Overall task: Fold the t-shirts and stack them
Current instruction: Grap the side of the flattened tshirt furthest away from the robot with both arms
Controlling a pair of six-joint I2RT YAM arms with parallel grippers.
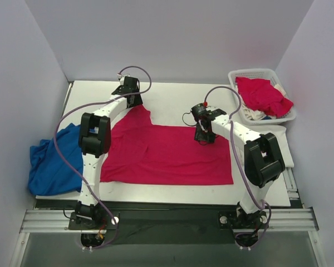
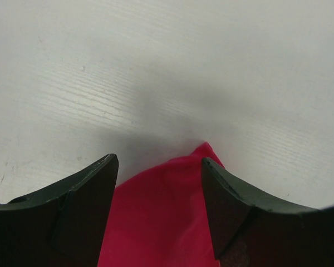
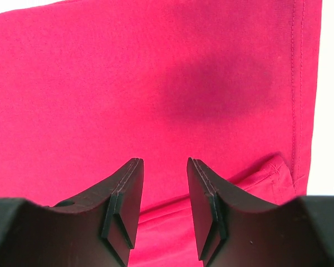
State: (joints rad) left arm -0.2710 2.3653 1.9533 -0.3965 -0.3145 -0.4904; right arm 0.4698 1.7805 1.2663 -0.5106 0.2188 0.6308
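Observation:
A bright pinkish-red t-shirt (image 1: 167, 153) lies spread flat on the white table (image 1: 178, 103). My left gripper (image 1: 134, 102) is open at the shirt's far left corner. In the left wrist view the pointed tip of the shirt (image 2: 161, 211) lies between the fingers of that gripper (image 2: 158, 167). My right gripper (image 1: 203, 136) is open over the shirt's far edge, to the right of its middle. In the right wrist view this gripper (image 3: 165, 164) hovers over the red cloth (image 3: 128, 83), with a hem at the right. Another red t-shirt (image 1: 260, 93) and a white one (image 1: 255, 115) lie in the basket.
The white lattice basket (image 1: 250, 72) stands at the back right corner. A crumpled blue cloth (image 1: 53, 161) lies at the left edge of the table, partly hanging off it. Grey walls close in the left, back and right sides.

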